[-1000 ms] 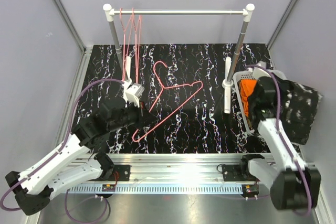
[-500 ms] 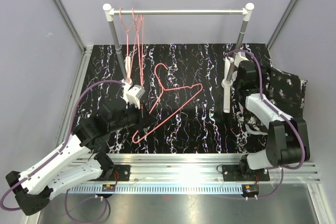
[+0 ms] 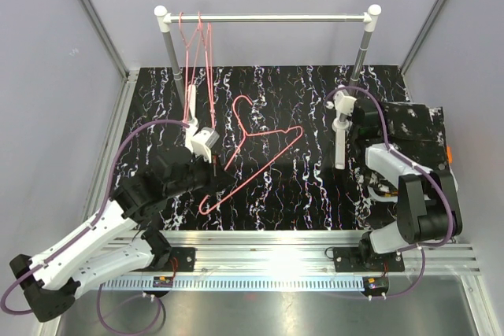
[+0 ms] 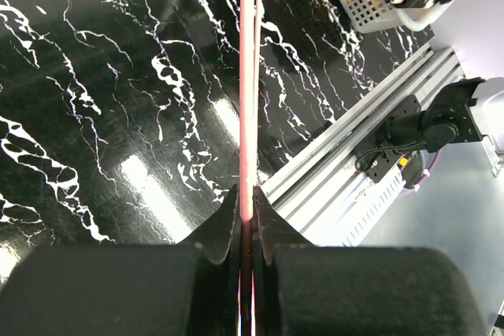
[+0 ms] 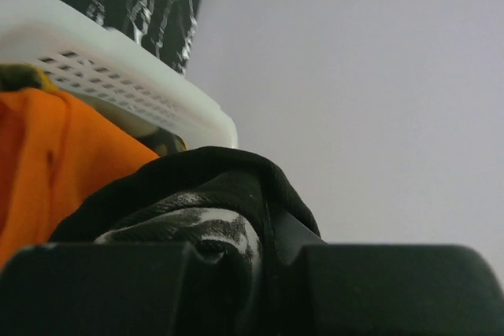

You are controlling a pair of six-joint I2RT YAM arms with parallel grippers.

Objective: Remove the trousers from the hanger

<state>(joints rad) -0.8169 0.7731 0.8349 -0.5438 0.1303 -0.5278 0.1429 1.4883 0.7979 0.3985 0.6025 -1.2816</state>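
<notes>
Right wrist view: right end effector (image 5: 279, 253) was closed on black trousers (image 5: 205, 186), bunched between its fingers; orange trousers (image 5: 55, 155) lay just beside, in white basket (image 5: 126, 76). Left end effector (image 4: 246, 194) clamped pink hanger (image 4: 247, 76) over surface (image 4: 118, 76).

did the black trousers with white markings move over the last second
Yes. The black trousers with white markings shifted left and back, toward the silver right post of the clothes rail, gripped in the right tool.
</notes>
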